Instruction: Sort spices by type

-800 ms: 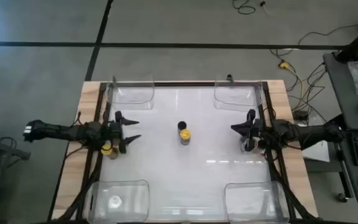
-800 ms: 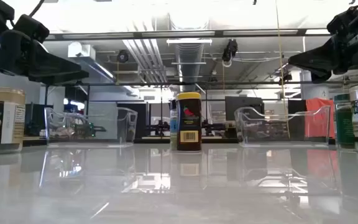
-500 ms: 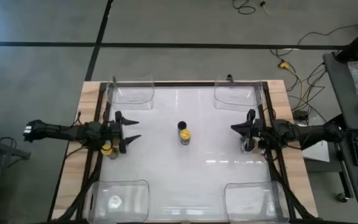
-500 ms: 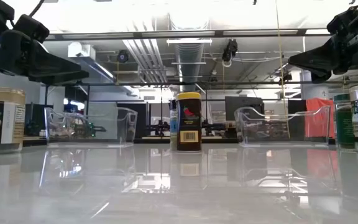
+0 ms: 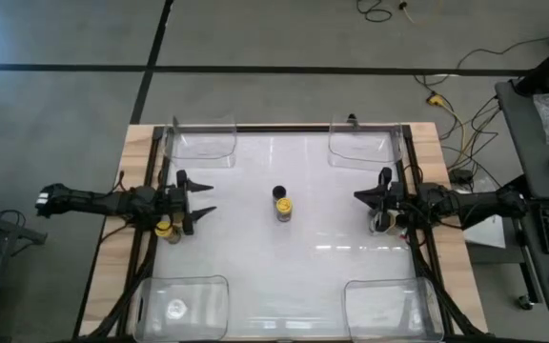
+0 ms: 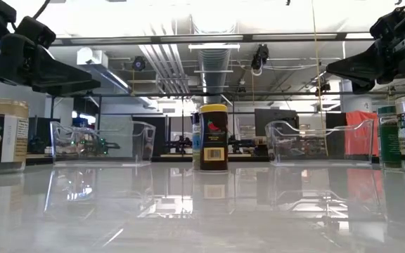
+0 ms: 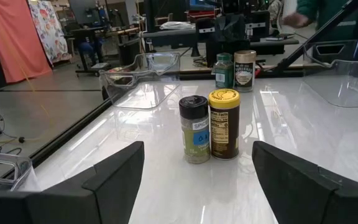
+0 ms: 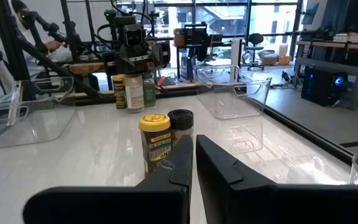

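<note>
Yellow-lidded cylindrical spice jar (image 5: 284, 207) and black-lidded spice jar (image 5: 280, 193) stand touching at desk (image 5: 294, 267) centre. No change over last moments: nothing moved, sorting apparently stalled. Left end effector (image 5: 202, 197) hovers at left edge, fingers spread, empty. Right end effector (image 5: 358, 195) at right edge, fingers together, empty.

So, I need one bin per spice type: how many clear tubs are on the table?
4, one at each table corner in the high view: top-left tub, top-right tub, bottom-left tub, bottom-right tub. None seems hidden.
</note>
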You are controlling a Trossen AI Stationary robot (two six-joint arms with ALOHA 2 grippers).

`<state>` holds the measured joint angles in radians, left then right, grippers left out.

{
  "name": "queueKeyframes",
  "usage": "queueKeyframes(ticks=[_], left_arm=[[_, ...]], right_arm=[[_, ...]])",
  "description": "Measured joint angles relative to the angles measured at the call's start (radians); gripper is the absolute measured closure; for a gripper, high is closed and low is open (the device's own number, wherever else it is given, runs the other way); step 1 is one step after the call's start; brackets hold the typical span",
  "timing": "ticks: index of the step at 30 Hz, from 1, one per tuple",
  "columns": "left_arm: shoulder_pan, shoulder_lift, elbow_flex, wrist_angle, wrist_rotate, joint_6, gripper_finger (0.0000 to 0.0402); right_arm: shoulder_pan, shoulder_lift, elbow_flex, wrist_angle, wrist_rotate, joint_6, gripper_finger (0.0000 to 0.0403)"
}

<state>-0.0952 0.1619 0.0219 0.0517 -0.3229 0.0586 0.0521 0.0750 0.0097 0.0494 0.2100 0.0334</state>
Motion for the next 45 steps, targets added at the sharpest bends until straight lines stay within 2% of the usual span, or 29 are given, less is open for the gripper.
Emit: queueKeyframes(ticks=[35,38,43,45], left_arm=[[0.0,0.0,0.0,0.0,0.0,0.0,0.0119],[0.0,0.0,0.0,0.0,0.0,0.0,0.0119],[0.0,0.0,0.0,0.0,0.0,0.0,0.0119],[0.0,0.0,0.0,0.0,0.0,0.0,0.0119]], right_arm=[[0.0,0.001,0.0,0.002,0.0,0.002,0.039],[0.0,0.0,0.0,0.013,0.0,0.092,0.039],[0.0,-0.001,0.0,0.043,0.0,0.497,0.039],[0.0,0.008,0.0,0.046,-0.001,0.566,0.039]])
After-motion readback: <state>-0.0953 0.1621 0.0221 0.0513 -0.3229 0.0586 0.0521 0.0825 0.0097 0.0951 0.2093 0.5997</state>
